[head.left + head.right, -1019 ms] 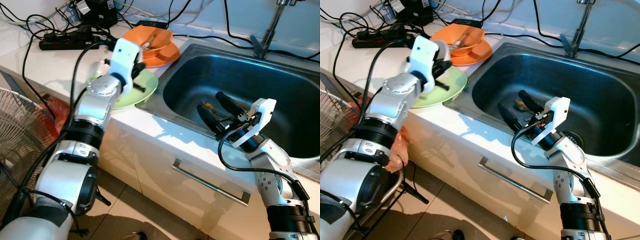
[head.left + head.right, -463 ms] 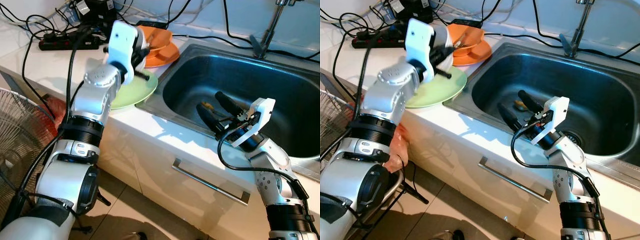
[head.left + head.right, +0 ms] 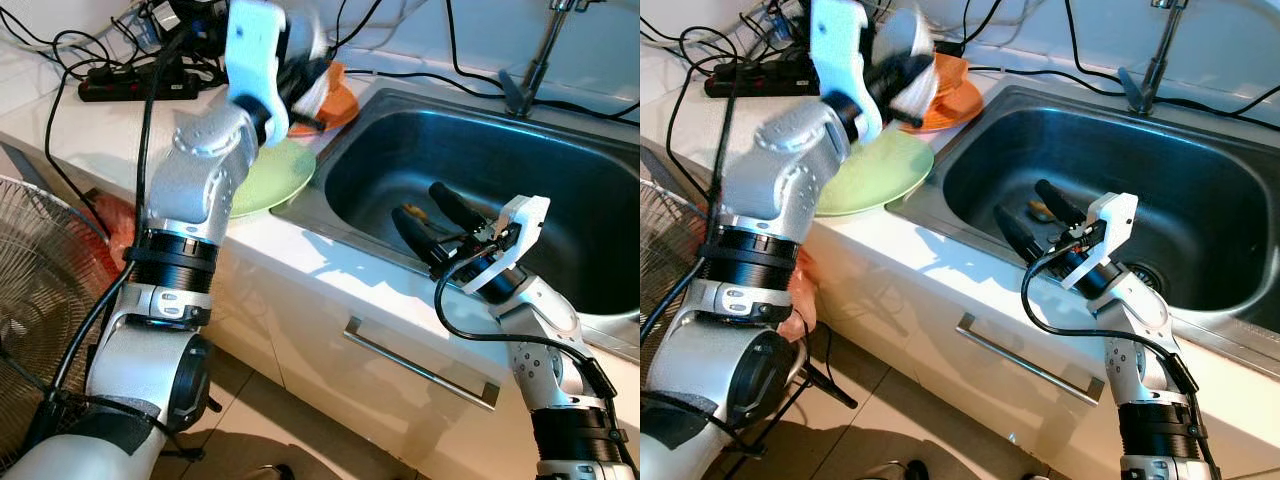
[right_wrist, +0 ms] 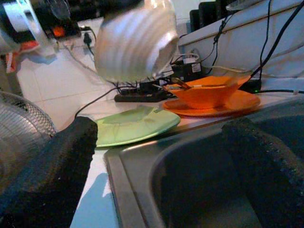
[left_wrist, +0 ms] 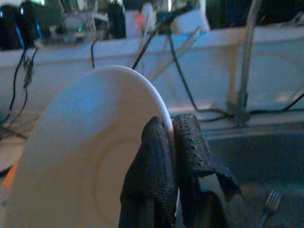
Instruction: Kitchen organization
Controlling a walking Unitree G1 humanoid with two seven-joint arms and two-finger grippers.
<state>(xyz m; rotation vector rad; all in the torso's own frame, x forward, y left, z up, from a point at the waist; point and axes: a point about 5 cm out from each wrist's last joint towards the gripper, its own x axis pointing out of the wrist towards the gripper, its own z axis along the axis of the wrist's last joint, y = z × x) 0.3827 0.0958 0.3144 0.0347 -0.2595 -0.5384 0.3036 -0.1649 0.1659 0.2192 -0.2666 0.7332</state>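
Up above the green plate [image 3: 262,186], left hand [image 5: 172,142] pinches white bowl [image 5: 90,147] rim.

You have a white counter [image 3: 110,125] with a steel sink [image 3: 560,160] set into it. Directly on the counter, just left of the sink and below the raised left gripper's pinched jaws, lies a green plate [image 3: 262,185]. Behind it sits an orange plate [image 4: 216,108] carrying an orange bowl [image 4: 207,92]. Further back lie a black power strip [image 3: 135,85] and tangled cables [image 3: 60,80]. A fork [image 5: 270,205] rests in the sink, near the right gripper's spread jaws.
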